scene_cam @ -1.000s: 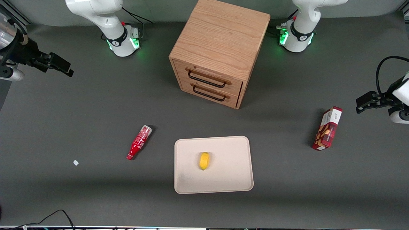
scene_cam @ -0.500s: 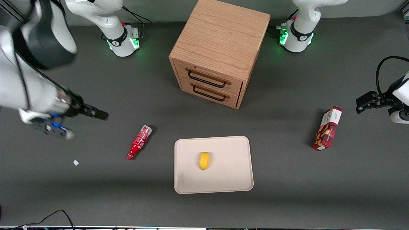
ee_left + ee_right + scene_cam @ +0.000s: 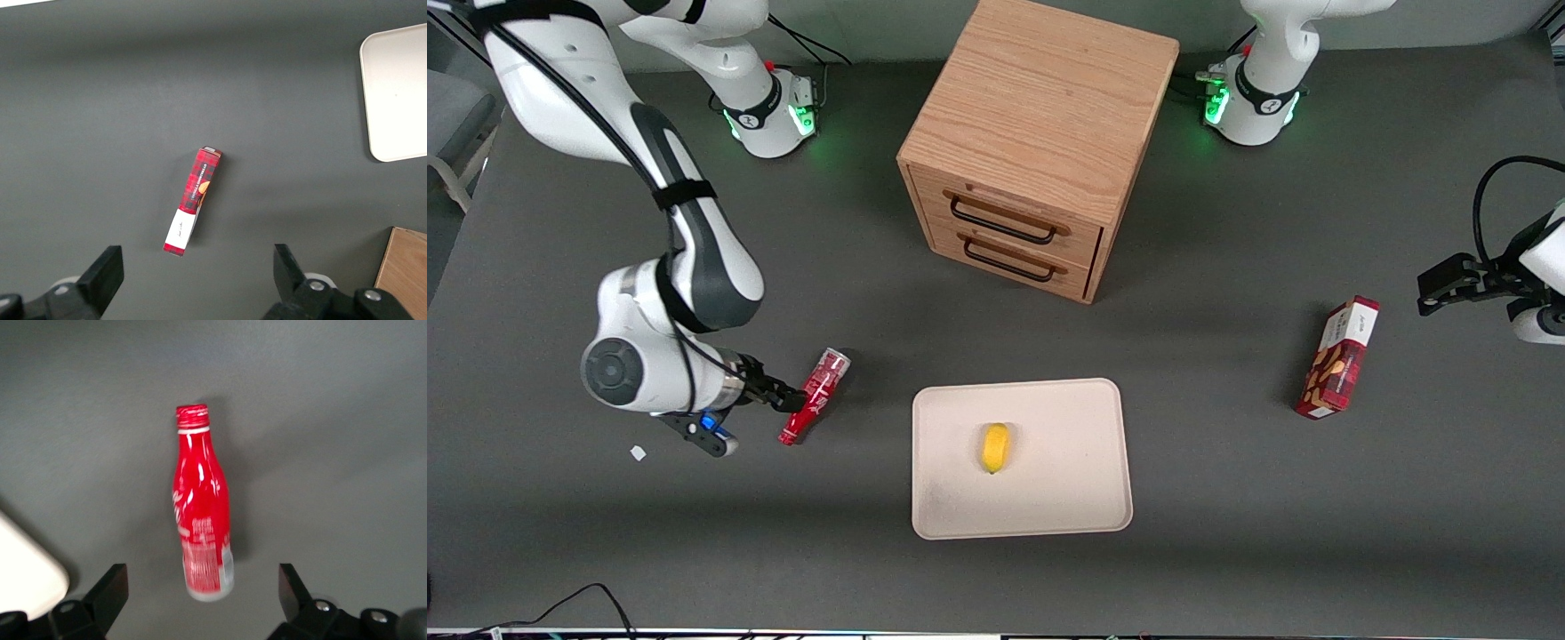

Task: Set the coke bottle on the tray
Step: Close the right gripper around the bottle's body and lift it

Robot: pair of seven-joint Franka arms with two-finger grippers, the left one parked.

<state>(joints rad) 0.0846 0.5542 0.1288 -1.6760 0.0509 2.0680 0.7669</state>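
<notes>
One coke bottle lies on its side on the table, beside the tray toward the working arm's end. The gripper hovers just above it, fingers spread apart.

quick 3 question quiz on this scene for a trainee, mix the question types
1. True or false: the coke bottle already lies on the tray.
2. What lies on the tray? A) lemon B) snack box C) nothing
3. Where is the claw, and are its fingers open or shut?

Key:
1. False; it lies on its side on the table, beside the tray.
2. A, a lemon.
3. Over the bottle, fingers open, not gripping.
</notes>
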